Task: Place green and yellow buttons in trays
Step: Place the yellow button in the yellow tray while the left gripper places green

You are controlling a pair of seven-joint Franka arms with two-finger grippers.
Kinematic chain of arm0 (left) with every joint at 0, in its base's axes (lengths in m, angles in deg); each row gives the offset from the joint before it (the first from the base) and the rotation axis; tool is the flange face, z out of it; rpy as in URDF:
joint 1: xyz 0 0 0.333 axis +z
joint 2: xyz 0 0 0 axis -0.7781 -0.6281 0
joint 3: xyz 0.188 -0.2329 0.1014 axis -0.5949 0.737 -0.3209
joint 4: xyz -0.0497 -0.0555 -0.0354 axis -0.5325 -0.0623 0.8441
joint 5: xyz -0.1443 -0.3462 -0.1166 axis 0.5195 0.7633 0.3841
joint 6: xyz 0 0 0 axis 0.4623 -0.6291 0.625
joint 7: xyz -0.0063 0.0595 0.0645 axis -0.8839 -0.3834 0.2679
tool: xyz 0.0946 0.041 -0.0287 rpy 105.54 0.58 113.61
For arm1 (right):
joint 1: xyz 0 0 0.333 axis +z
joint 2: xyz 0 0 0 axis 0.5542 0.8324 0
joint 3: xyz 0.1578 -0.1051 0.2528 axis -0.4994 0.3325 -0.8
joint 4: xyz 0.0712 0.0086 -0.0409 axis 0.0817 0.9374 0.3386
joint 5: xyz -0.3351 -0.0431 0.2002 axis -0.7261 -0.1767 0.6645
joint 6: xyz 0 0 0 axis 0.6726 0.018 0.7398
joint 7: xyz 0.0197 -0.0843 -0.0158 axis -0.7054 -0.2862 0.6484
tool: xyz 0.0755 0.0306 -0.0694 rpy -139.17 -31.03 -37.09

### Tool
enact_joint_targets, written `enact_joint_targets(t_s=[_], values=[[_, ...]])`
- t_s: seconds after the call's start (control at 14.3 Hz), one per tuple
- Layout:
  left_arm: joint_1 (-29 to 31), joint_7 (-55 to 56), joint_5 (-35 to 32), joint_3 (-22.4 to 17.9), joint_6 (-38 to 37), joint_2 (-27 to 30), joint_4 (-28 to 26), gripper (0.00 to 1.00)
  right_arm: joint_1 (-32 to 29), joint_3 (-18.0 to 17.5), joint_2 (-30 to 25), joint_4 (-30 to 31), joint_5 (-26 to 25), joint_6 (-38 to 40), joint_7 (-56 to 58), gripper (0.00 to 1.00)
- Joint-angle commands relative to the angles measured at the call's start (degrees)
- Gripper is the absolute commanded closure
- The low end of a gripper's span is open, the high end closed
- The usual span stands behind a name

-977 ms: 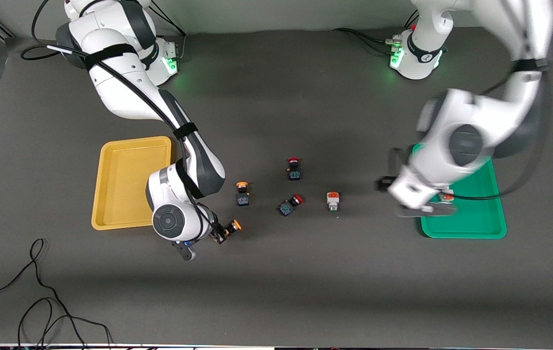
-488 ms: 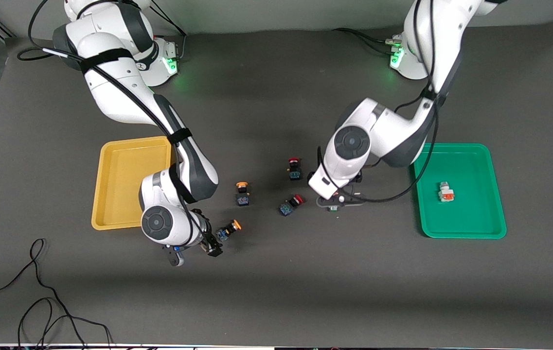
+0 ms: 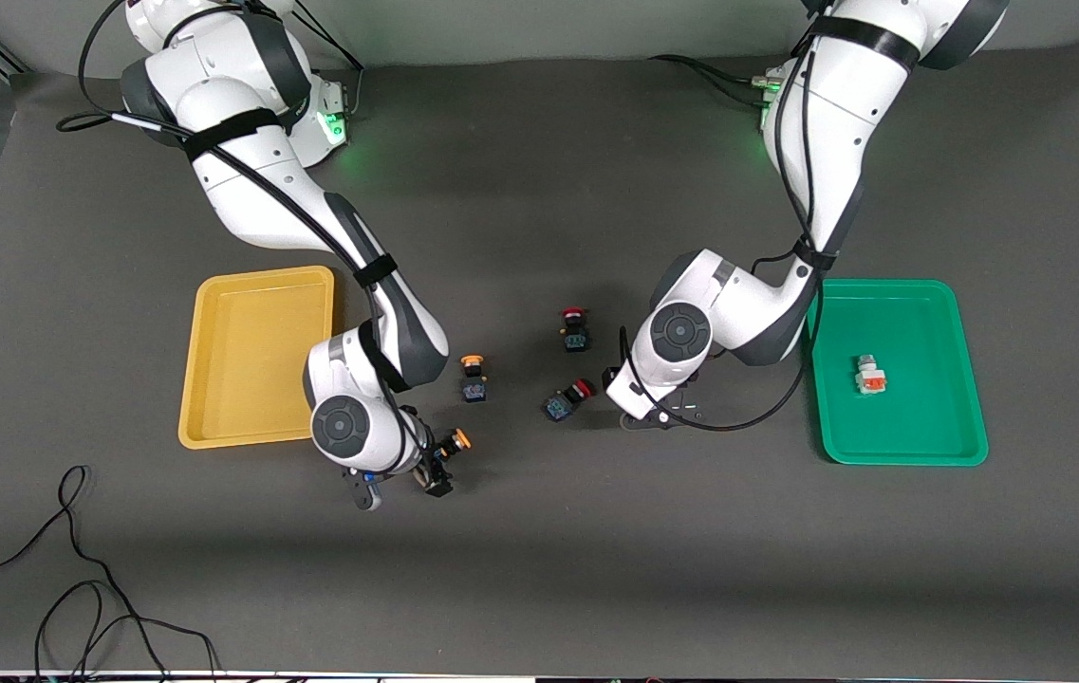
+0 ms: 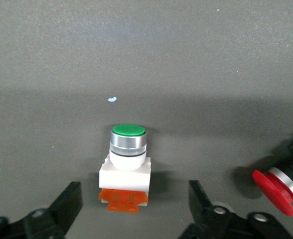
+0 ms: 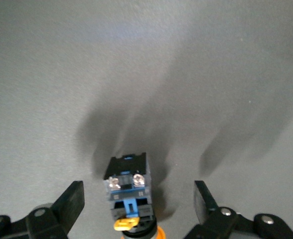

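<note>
My left gripper [image 3: 657,414] is open, low over the table's middle. A white-bodied button [image 4: 128,167] with a green cap and an orange band lies between its fingers [image 4: 67,204]; in the front view the hand hides it. My right gripper [image 3: 433,467] is open beside the yellow tray [image 3: 245,360]. A black-bodied yellow-capped button [image 3: 452,442] lies on the table between its fingers [image 5: 73,199], also in the right wrist view [image 5: 130,191]. A second yellow-capped button [image 3: 474,378] lies farther from the camera. Another white-bodied button [image 3: 869,375] lies in the green tray [image 3: 919,417].
Two red-capped black buttons lie between the grippers, one of them close to my left gripper; that one also shows in the left wrist view [image 4: 278,186]. Black cables [image 3: 74,579] lie near the table's front corner at the right arm's end.
My left arm swung from over the green tray to the white-bodied button at the table's middle and came down around it. My right hand shifted a little beside the nearer yellow-capped button.
</note>
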Motion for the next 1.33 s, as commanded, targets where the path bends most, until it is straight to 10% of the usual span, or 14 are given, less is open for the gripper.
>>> enact_joint_targets(t_s=[0.0, 0.07, 0.7, 1.05, 1.26], values=[[-0.2, 1.02, -1.06, -0.15, 0.32, -0.93, 1.1, 0.61, 0.41, -0.02, -0.57, 1.12, 0.59, -0.77, -0.94, 0.64], [-0.11, 1.11, -1.06, -0.15, 0.23, -0.84, 1.19, 0.75, 0.32, -0.02, -0.91, 1.04, 0.5, -0.6, -0.5, 1.0], [4.1, 0.58, 2.89, 0.03, -17.57, 13.99, 4.08, 0.82, -7.14, 0.69, -19.43, 3.04, 0.41, 26.88, 18.63, 1.0], [17.69, -13.78, 7.82, 0.03, -31.2, 21.04, 3.65, 0.85, -8.47, 6.48, -39.73, 29.1, -1.07, 23.16, 41.56, 1.0], [29.12, -31.36, 6.77, -0.41, -36.68, 21.92, 3.04, 0.85, -8.82, 9.2, -42.23, 40.56, -4.68, 15.08, 55.19, 1.0]])
